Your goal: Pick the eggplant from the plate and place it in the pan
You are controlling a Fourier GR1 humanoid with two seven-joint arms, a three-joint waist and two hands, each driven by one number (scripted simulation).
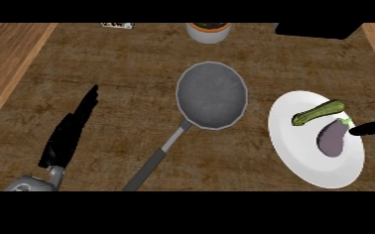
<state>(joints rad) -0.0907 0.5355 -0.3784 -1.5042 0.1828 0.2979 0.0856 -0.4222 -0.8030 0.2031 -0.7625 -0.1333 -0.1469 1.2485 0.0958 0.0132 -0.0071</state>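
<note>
My right hand enters at the right edge, only a dark tip showing beside the eggplant, fingers' spread untellable | eggplant lies on the plate beside a zucchini | pan stands empty mid-table | left hand rests open, out of the way.

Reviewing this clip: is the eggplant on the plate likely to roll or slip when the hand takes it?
The eggplant looks rounded and smooth, so it may roll or slip on the flat white plate. It lies close beside the zucchini, which might get nudged. It probably stays stiff when lifted.
</note>
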